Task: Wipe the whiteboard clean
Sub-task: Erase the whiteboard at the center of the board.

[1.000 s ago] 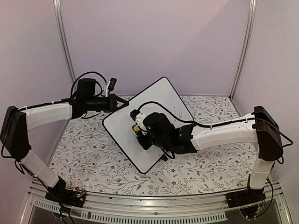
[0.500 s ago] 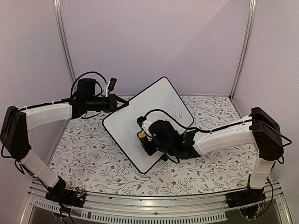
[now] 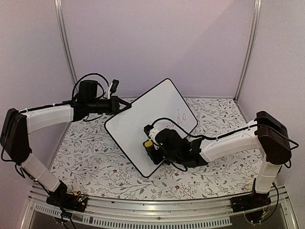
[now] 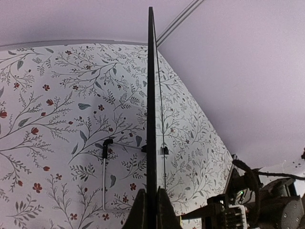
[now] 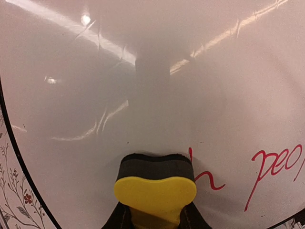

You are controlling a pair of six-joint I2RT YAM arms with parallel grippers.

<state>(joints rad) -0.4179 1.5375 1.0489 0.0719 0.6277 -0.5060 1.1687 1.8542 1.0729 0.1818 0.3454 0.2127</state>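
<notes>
You see the whiteboard [image 3: 143,114] tilted up over mid-table [image 3: 86,152]; the left pincer [image 4: 151,198] is clamped shut on its thin left edge. Note the right pincer [image 5: 155,214] grips a yellow eraser [image 5: 155,188], felt side against the board's face, just left of the red writing [image 5: 276,164]

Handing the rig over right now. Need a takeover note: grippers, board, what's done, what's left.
Left gripper: shut on the edge of the whiteboard.
Right gripper: shut on the yellow eraser, its dark pad against the board face.
Done: the face ahead of the eraser looks clean in the right wrist view.
Left: the red writing beside the eraser has to be wiped.
</notes>
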